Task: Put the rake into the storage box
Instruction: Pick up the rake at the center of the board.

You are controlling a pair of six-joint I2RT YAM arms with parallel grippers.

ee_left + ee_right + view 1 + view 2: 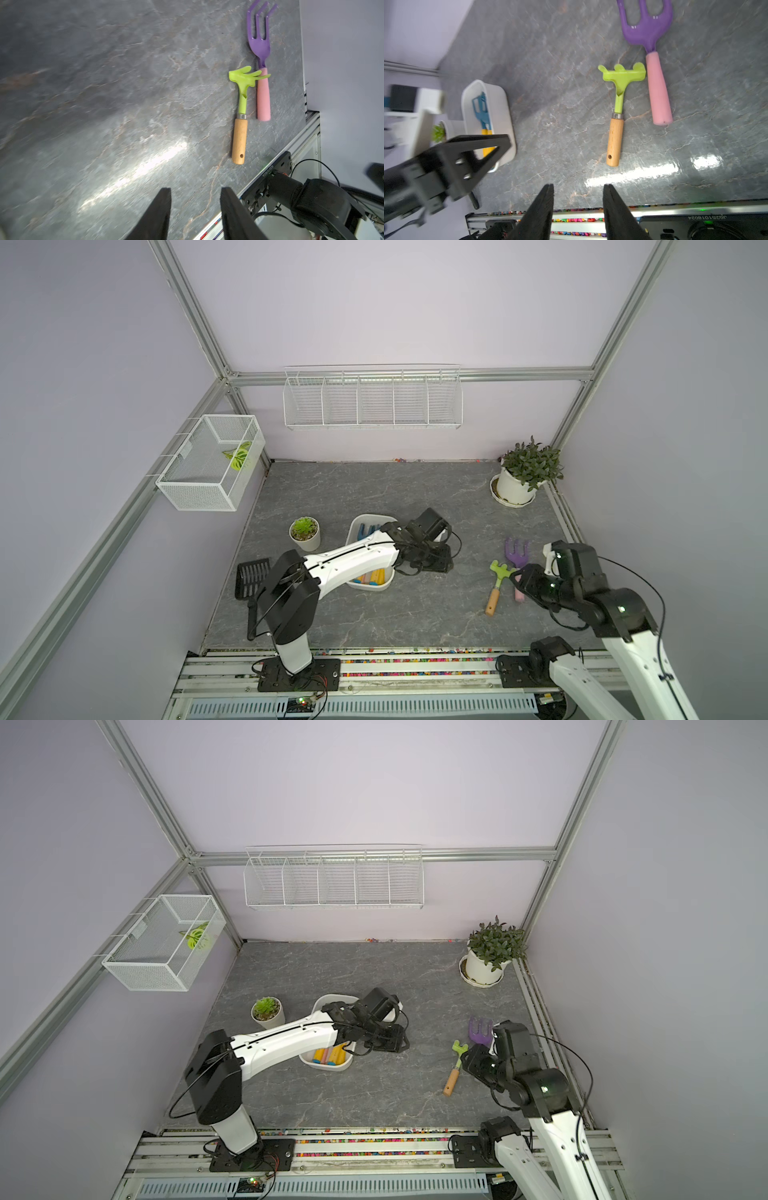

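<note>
The rake (494, 593), green-headed with a wooden handle, lies flat on the grey table at the right (452, 1077) (240, 135) (615, 141). The storage box (371, 515), a white tub, sits mid-table, mostly covered by my left arm (332, 996) (506, 116). My left gripper (438, 562) hangs just right of the box, open and empty, well short of the rake (196, 190). My right gripper (521, 576) hovers near the rake's right side, open, nothing between its fingers (578, 187).
A purple fork (516, 553) with a pink handle lies right beside the rake's head. Blue tools with yellow handles (482, 108) lie in the box. A small succulent pot (305, 533), a black scoop (251, 578), a big potted plant (523, 477), a mesh basket (212, 462) and a wire rack (372, 400) stand around.
</note>
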